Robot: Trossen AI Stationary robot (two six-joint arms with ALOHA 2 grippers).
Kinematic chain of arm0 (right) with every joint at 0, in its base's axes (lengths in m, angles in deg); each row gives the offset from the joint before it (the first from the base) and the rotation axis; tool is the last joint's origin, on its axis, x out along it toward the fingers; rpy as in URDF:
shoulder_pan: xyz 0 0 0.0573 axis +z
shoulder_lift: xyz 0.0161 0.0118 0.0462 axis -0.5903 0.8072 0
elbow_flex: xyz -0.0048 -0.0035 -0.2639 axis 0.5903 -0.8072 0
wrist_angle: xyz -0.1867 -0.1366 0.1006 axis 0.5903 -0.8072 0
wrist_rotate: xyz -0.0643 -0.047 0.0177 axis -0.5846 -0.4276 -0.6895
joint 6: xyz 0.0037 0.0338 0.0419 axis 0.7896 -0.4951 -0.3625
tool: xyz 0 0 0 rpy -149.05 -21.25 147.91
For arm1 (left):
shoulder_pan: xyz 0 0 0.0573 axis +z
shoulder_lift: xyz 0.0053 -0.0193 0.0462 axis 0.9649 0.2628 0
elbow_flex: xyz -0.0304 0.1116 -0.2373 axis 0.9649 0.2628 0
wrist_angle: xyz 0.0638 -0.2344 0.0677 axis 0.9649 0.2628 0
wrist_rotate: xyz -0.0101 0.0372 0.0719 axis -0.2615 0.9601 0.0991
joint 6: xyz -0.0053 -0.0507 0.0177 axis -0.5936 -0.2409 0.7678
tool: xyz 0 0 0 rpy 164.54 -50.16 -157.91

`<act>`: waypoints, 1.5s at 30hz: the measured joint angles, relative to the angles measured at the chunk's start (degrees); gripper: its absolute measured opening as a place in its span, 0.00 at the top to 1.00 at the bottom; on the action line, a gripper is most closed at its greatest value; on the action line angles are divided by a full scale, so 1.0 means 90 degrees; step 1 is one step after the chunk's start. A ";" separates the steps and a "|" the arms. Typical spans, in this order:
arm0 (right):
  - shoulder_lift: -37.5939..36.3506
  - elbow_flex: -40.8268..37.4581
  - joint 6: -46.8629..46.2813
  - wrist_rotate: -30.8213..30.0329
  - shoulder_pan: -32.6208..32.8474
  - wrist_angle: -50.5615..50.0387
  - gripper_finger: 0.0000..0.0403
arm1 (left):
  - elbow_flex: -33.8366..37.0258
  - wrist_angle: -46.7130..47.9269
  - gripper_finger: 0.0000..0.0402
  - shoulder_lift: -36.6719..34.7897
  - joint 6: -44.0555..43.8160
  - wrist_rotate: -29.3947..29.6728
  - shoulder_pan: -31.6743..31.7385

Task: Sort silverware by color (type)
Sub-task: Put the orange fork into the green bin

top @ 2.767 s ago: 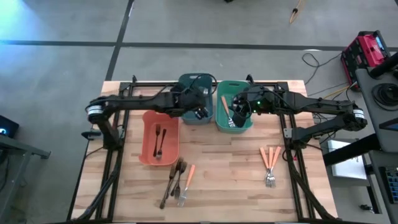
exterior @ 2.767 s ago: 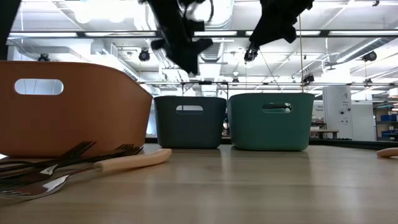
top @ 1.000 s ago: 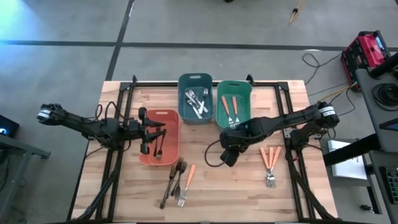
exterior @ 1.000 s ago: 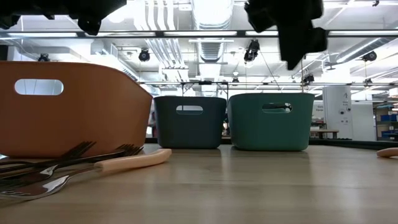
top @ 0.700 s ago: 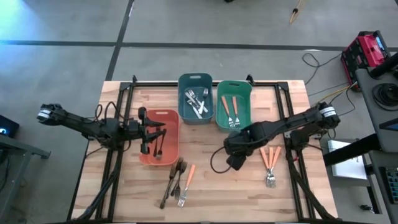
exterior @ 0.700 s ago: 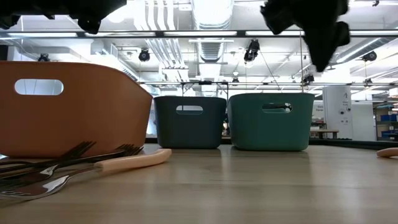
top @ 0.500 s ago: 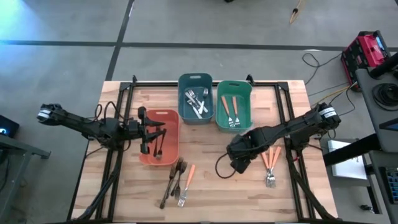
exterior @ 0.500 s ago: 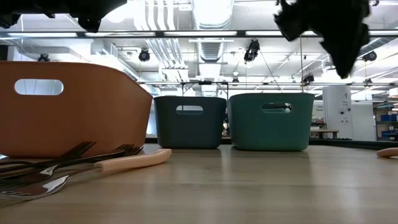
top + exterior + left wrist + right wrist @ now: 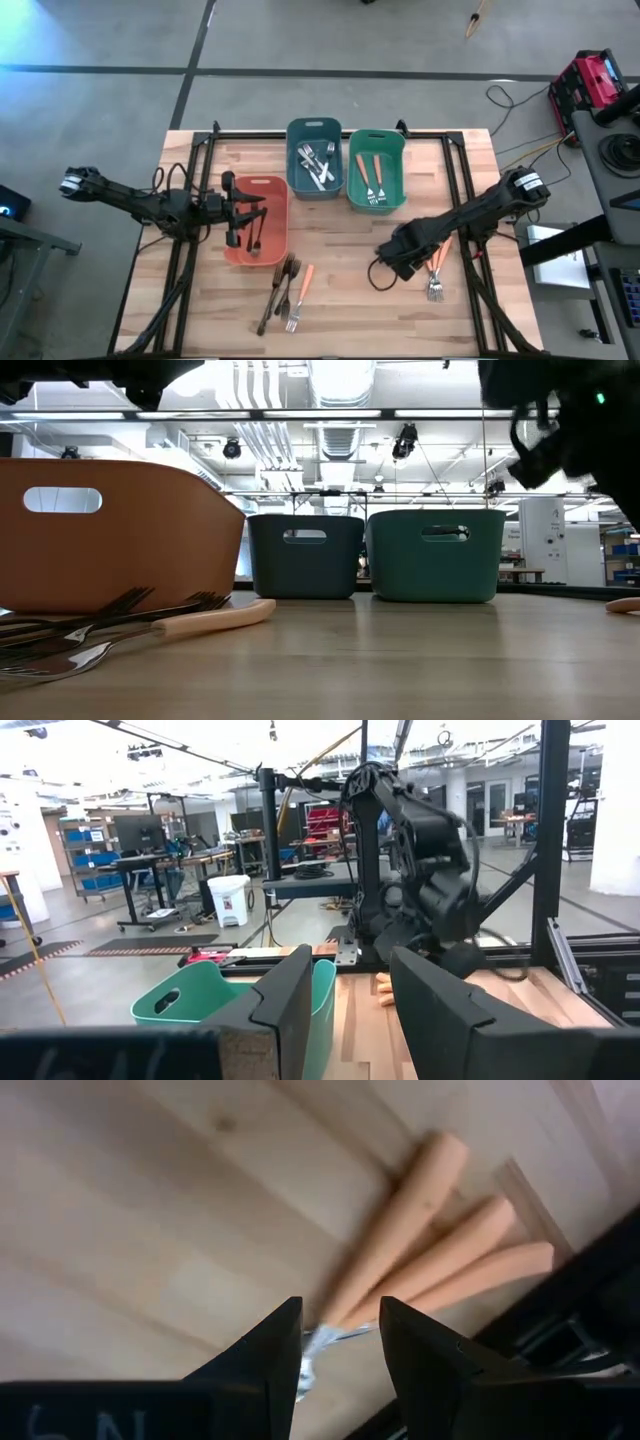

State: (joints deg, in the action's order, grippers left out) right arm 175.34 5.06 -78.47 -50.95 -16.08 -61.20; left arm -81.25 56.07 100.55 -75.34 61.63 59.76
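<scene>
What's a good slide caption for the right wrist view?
Right gripper, fingers open, hovering over three orange-handled forks lying side by side on the wooden table.

Right arm low, left arm raised, end effectors parted.
Left end effector (image 9: 243, 212) reaches in from the left; right end effector (image 9: 402, 257) angles down, fingers (image 9: 268, 1355) apart, gripping nothing.
</scene>
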 joint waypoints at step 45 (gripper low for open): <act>-0.0016 -0.1687 -0.0516 -0.0294 0.0002 0.2029 0.74 | 0.0000 0.0047 0.70 0.0015 0.0027 -0.0002 0.0000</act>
State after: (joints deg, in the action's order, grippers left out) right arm 175.19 -10.13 -83.11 -53.60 -16.06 -42.94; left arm -81.25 56.50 100.68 -75.10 61.61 59.76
